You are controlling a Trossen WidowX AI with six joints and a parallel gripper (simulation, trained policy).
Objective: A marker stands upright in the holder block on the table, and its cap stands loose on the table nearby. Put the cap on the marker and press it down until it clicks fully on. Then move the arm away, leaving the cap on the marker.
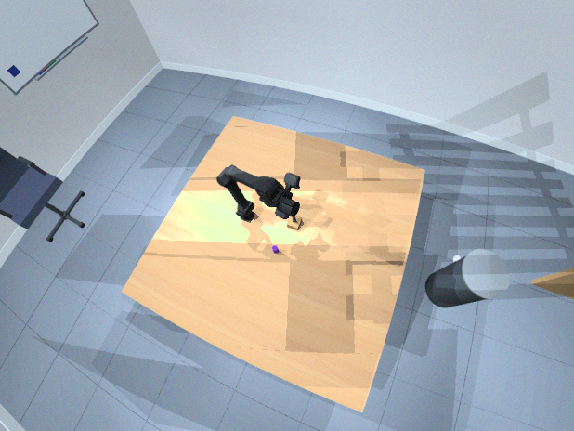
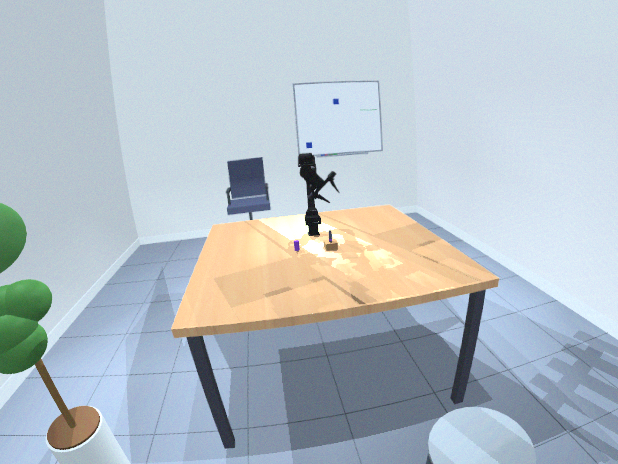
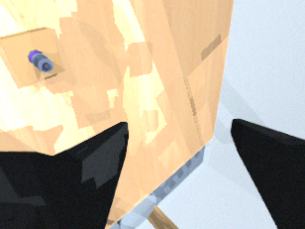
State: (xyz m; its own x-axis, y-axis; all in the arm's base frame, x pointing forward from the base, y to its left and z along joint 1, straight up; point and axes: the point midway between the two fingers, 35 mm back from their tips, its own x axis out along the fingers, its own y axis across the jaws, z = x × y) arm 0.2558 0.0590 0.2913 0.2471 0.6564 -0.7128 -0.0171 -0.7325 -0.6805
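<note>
The marker (image 1: 293, 219) (image 2: 330, 236) (image 3: 42, 61) stands upright in the small wooden holder block (image 1: 294, 225) (image 2: 331, 246) (image 3: 17, 51), with its tip bare. The purple cap (image 1: 275, 249) (image 2: 296, 245) stands loose on the table (image 1: 223, 297) (image 2: 250, 312) (image 3: 149, 83), to the left of the block in the exterior view. The cap is out of the wrist view. My gripper (image 2: 334, 197) (image 3: 179, 127) is open, with nothing between its fingers. It hangs well above the table, higher than the marker. In the wrist view the marker and block lie up and left of the fingertips.
The table's edge runs down the right part of the wrist view, with the pale wall beyond it. An office chair (image 2: 247, 182) and a whiteboard (image 2: 350, 120) are behind the arm. A bin (image 1: 452, 285) stands on the floor off the table's edge. A potted plant (image 2: 22, 300) is at the left.
</note>
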